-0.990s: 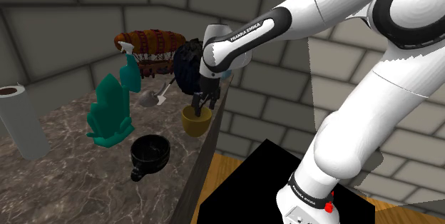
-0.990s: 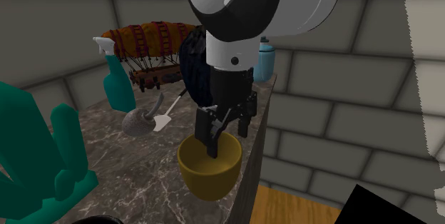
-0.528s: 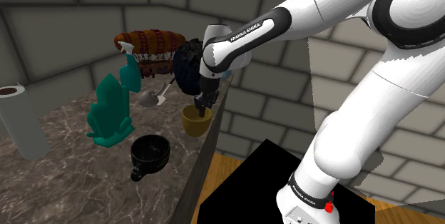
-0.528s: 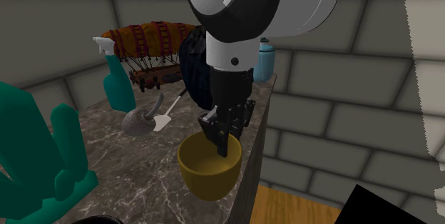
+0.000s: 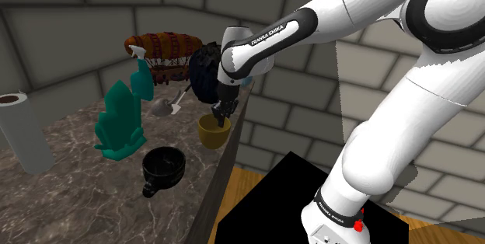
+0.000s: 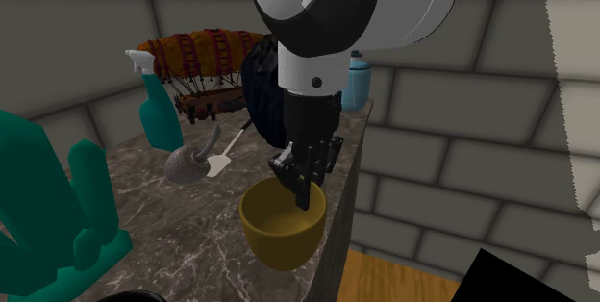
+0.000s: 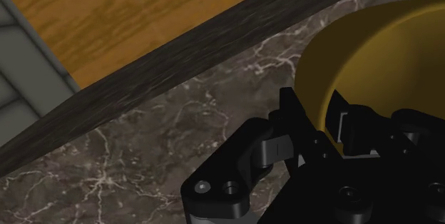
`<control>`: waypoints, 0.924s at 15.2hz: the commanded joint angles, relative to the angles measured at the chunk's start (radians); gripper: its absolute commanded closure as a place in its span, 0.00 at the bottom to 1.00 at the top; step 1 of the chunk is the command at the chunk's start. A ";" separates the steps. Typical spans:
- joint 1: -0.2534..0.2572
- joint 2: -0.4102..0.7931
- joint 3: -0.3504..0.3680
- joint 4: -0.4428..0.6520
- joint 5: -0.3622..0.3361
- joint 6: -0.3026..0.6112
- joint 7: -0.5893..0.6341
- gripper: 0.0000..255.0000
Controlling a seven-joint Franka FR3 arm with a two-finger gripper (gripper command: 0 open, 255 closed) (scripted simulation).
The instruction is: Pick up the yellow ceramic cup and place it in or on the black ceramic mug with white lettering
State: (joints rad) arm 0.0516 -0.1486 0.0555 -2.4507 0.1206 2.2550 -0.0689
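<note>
The jaws pinch the rim of the yellow cup (image 5: 211, 137), one finger inside the bowl and the other against the outer wall. The white arm (image 5: 272, 36) reaches down to it from 2 o'clock in the shoulder view. The cup stands upright on the dark marbled surface (image 5: 85, 192), close to its edge, which runs along the cup's 3 o'clock side in that view. Beyond the edge lies a wooden floor (image 7: 142, 16).

In the shoulder view the black mug (image 5: 163, 166) stands at 8 o'clock from the cup, apart from it, mouth up. A teal figure (image 5: 120, 122) stands at 11 o'clock from the mug, with a teal spray bottle (image 5: 141, 75) just behind it. A grey scoop (image 5: 163, 109) lies at 10 o'clock from the cup, and a dark round thing (image 5: 204, 71) sits at 12 o'clock, partly behind the arm. A striped airship model (image 5: 163, 48) stands at the wall beyond the scoop. A paper roll (image 5: 23, 134) stands well apart at 9 o'clock.
</note>
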 commanded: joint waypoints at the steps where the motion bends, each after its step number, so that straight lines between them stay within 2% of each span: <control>1: 0.000 -0.009 0.000 0.005 -0.001 -0.015 0.001 1.00; 14: -0.003 -0.099 -0.003 0.102 -0.010 -0.201 0.017 1.00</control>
State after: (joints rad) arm 0.0503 -0.2410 0.0543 -2.3579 0.1114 2.0691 -0.0503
